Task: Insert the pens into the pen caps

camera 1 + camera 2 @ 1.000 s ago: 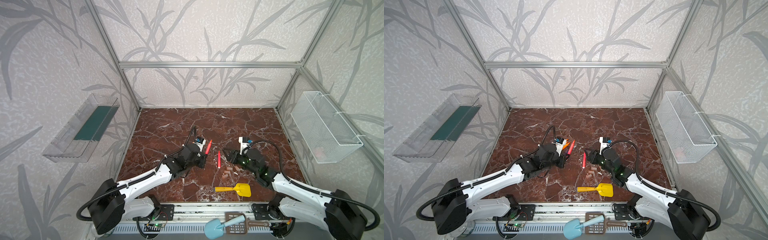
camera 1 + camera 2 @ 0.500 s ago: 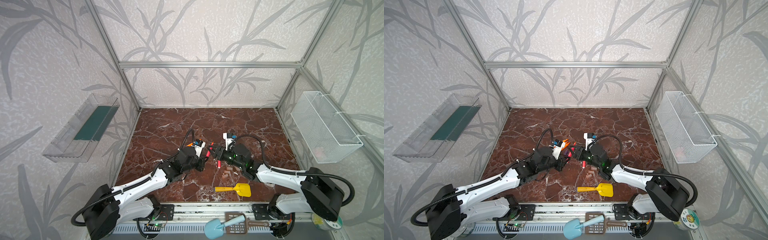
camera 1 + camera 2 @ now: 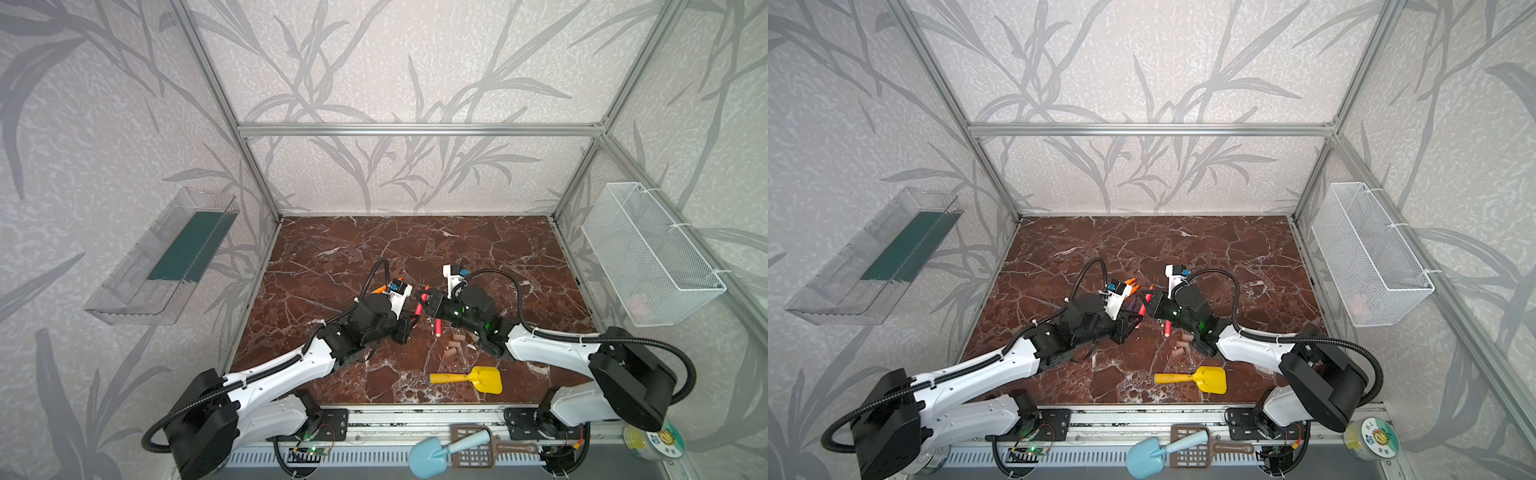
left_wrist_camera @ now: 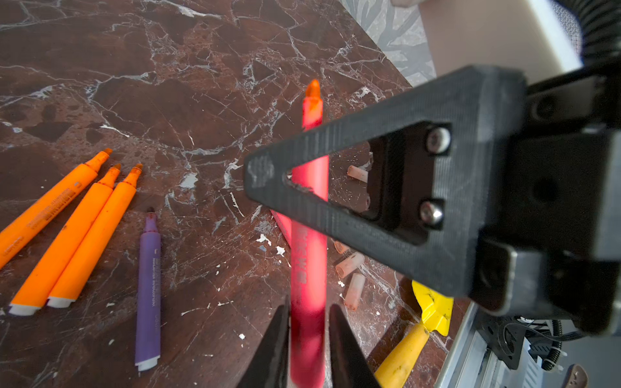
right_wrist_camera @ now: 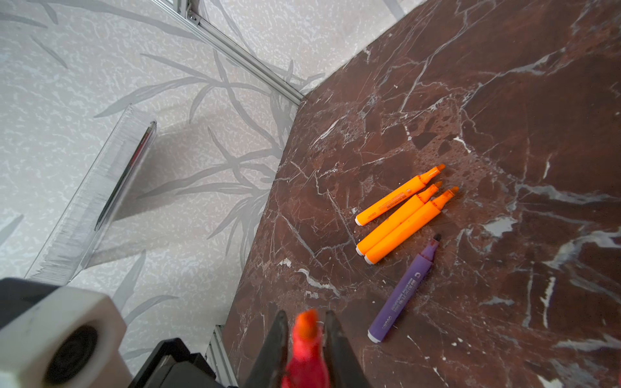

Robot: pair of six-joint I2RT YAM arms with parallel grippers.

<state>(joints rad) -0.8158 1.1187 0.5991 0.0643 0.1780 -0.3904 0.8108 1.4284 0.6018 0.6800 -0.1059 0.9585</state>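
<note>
A pink-red pen (image 4: 308,262) hangs above the table between both grippers. My right gripper (image 5: 305,319) is shut on its orange-tipped end (image 5: 307,356). My left gripper (image 4: 308,302) flanks the pen's rear end, jaws slightly parted, with a thin gap at one side. In both top views the two grippers meet mid-table, the left gripper (image 3: 413,320) facing the right gripper (image 3: 428,297). A second pink-red pen (image 3: 437,328) lies below them. Three orange pens (image 5: 403,215) and a purple pen (image 5: 401,292) lie side by side. Several pale pen caps (image 4: 349,263) are scattered near the right arm (image 3: 453,347).
A yellow toy shovel (image 3: 469,378) lies near the front edge. A clear tray (image 3: 166,257) hangs on the left wall and a white wire basket (image 3: 648,253) on the right wall. A blue scoop and a brown scoop (image 3: 440,451) rest on the front rail.
My right gripper reached leftward to the pen that the left gripper holds up, then closed on its tip end. The left jaws have eased apart a little.
</note>
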